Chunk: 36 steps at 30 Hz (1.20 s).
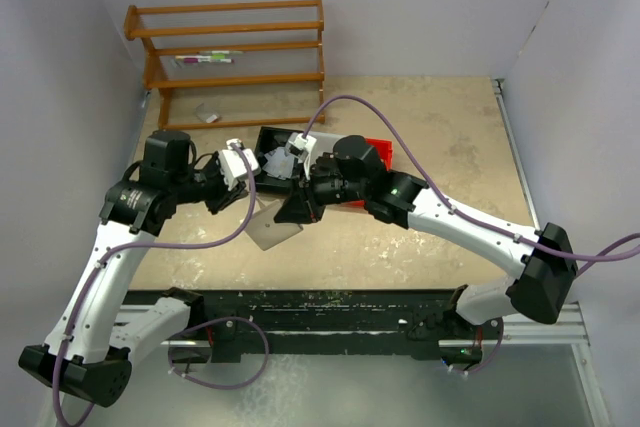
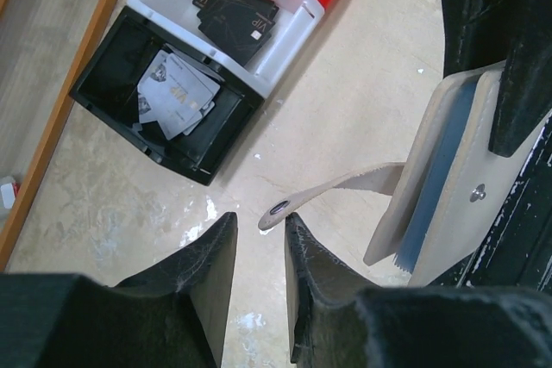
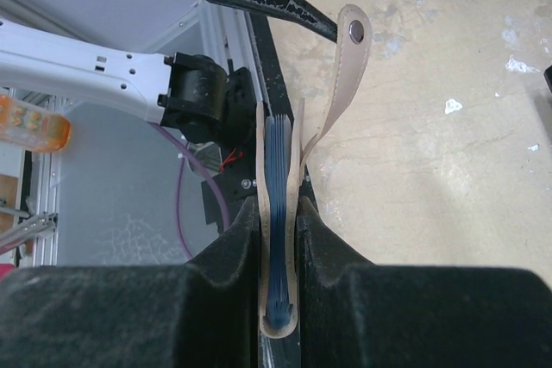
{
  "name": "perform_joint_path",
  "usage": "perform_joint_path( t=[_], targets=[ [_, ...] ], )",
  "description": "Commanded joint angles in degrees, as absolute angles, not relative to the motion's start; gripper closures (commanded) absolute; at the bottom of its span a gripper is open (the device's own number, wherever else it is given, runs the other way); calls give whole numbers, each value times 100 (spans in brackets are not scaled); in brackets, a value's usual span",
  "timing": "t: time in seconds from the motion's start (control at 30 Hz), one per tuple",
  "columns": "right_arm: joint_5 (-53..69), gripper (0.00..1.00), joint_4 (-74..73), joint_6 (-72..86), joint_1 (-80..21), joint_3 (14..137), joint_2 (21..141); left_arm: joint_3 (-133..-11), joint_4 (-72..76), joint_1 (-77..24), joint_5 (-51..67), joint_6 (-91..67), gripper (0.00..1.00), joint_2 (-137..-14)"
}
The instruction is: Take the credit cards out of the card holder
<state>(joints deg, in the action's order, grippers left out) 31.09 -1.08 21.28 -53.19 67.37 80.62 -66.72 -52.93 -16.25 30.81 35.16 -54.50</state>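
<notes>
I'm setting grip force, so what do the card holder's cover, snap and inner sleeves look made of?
The card holder has a matte tan cover, likely leather or faux leather: its strap bends softly. The snap looks like shiny metal. The sleeves seem to be thin bluish plastic, showing fine stacked layers edge-on.

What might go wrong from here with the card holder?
1. The left gripper is lined up on the snap strap, not the sleeves; closing there may only tug the flap.
2. The right gripper clamps the card holder across its sleeves, so its contents may stay pinched.
</notes>
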Motion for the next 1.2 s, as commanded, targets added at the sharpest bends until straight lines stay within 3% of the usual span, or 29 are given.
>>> perform_joint_path(
  t=[0.0, 0.33, 0.57, 0.67, 0.8, 1.03, 1.07, 1.1, 1.17],
  targets=[
    [3359, 100, 61, 2031, -5309, 7023, 8051, -6698, -5028, -1623, 3244, 3362, 69, -5335],
    [3456, 100, 25, 1912, -5299, 6950, 7980, -7130, -6396, -1621, 4672, 4231, 60, -5513],
    [3795, 100, -114, 1758, -5300, 6997, 7997, -7070, -6128, -1624, 4463, 4342, 59, -5415],
    [3969, 100, -212, 1677, -5299, 7046, 8022, -6988, -6010, -1623, 4328, 4325, 65, -5434],
    [4075, 100, -246, 1632, -5299, 7066, 8024, -6884, -5837, -1621, 4156, 4229, 80, -5419],
    [3981, 100, -199, 1626, -5300, 7083, 8050, -6979, -6266, -1619, 4570, 4371, 92, -5492],
    [3962, 100, -183, 1629, -5300, 7098, 8055, -7003, -6330, -1624, 4633, 4382, 97, -5531],
    [3941, 96, -156, 1626, -5300, 7109, 8067, -7040, -6344, -1626, 4644, 4329, 100, -5563],
    [3819, 74, -137, 1629, -5289, 7134, 8085, -7084, -6299, -1623, 4632, 4213, 100, -5625]
  ],
)
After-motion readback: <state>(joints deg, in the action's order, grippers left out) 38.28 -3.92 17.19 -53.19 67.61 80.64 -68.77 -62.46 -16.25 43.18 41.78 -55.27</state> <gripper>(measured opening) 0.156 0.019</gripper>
